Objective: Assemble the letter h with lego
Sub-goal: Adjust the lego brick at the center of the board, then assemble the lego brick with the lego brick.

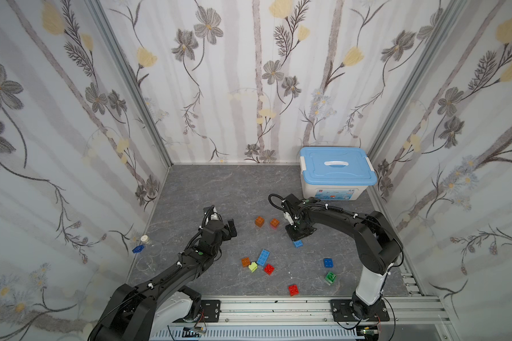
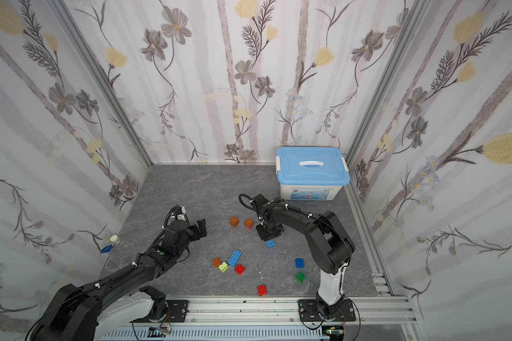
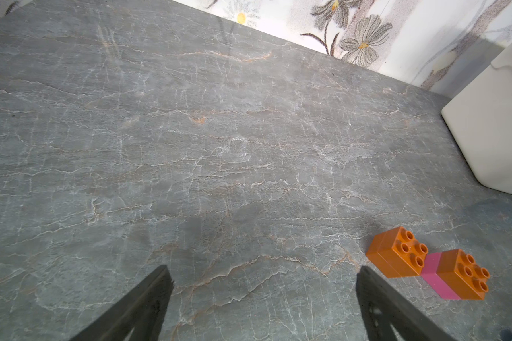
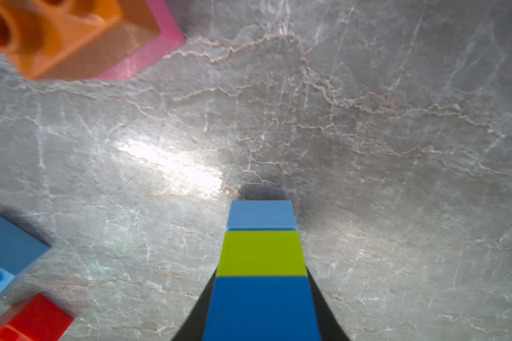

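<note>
R tool [image 4: 260, 273] clamped on 3-brick stack [image 4: 262, 251], lt-blue/lime/blue, sticking out past its tips; orange-on-pink pair [image 4: 71, 32] ahead of it; L tool [image 3: 265, 270] jaws wide apart over table [image 3: 219, 147], orange brick [image 3: 396, 254] just beside.

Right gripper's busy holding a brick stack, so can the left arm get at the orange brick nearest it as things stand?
Probably yes. The left gripper is open and empty, close to the orange brick, with only bare table between them. The orange-on-pink pair beside it sits close, though.
</note>
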Controlling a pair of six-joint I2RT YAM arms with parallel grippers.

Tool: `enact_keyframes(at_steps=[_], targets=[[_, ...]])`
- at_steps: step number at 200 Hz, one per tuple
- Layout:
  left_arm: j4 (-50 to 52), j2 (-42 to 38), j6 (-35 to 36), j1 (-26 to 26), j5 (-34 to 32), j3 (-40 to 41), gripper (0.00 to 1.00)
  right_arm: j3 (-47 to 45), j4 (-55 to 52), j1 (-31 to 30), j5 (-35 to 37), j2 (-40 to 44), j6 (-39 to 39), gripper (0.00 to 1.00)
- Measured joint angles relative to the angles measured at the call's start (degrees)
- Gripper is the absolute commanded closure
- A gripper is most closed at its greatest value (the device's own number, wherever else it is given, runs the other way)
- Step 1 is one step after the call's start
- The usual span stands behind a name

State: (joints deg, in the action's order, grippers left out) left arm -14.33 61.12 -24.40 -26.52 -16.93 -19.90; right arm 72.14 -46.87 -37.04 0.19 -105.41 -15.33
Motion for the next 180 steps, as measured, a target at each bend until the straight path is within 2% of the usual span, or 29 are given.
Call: enact_keyframes(at_steps=[33, 59, 117, 180], targets=[[0.0, 0.0, 0.0, 0.0, 0.1, 0.0, 0.0, 3.5, -1.9, -0.1, 0.0, 1.2, 0.4, 0.76], [0.0, 0.1, 0.0, 0.0, 0.0, 0.0, 0.0, 9.8, -4.9, -0.3, -1.3, 0.7, 3.7, 0.77], [0.0, 0.1, 0.0, 0.0, 0.0, -0.1, 0.0, 25.2, -13.6, -0.8, -1.9, -8.3, 13.5, 0.79], [-0.1, 1.1, -0.3, 0.1, -0.4, 0.0, 0.0, 36.0, -20.7, -1.2, -1.9, -15.5, 18.5, 0.8]])
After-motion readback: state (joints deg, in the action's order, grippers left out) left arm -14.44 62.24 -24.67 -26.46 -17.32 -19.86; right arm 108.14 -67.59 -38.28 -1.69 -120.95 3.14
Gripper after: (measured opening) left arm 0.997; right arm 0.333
